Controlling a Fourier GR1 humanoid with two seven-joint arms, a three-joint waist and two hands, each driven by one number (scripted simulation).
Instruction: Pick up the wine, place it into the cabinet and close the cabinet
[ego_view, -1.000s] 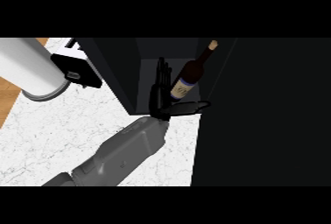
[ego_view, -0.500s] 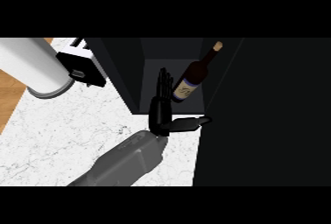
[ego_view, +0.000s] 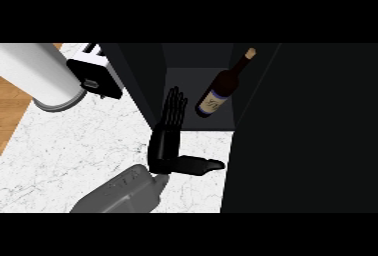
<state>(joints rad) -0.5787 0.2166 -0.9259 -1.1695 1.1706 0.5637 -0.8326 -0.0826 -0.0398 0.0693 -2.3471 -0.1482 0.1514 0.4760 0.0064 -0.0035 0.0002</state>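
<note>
The counter (ego_view: 74, 145) is a flat white slab with fine grey veining, like marble. The cabinet (ego_view: 140, 75) on it is a matt black box with flat walls. Its door (ego_view: 310, 130), a broad dark panel, stands open at the view's right. A smooth white cylinder (ego_view: 33, 72) stands at the upper left. Just beside it is a boxy black-and-white appliance (ego_view: 96, 75). A strip of brown wood floor (ego_view: 11, 107) shows along the left edge.

The left hand (ego_view: 164, 145) is black and segmented, on a smooth grey forearm (ego_view: 122, 192). It is open. Its fingers (ego_view: 174, 107) are straight and held together, pointing to the view's top along the cabinet's left wall. The thumb (ego_view: 199, 165) sticks out sideways to the right. The hand holds nothing.

Compared with 0.5 s ago, the hand keeps the same open pose. Less of the forearm shows, and the cylinder fills more of the corner. The wine has not left the compartment.

The cabinet's open compartment contains the wine (ego_view: 218, 95), a dark glass bottle with a pale label and a tan cork top. Its neck slants to the upper right. Whether it stands upright or leans cannot be told. The wine lies near the fingers, to their right, with a clear gap between.
</note>
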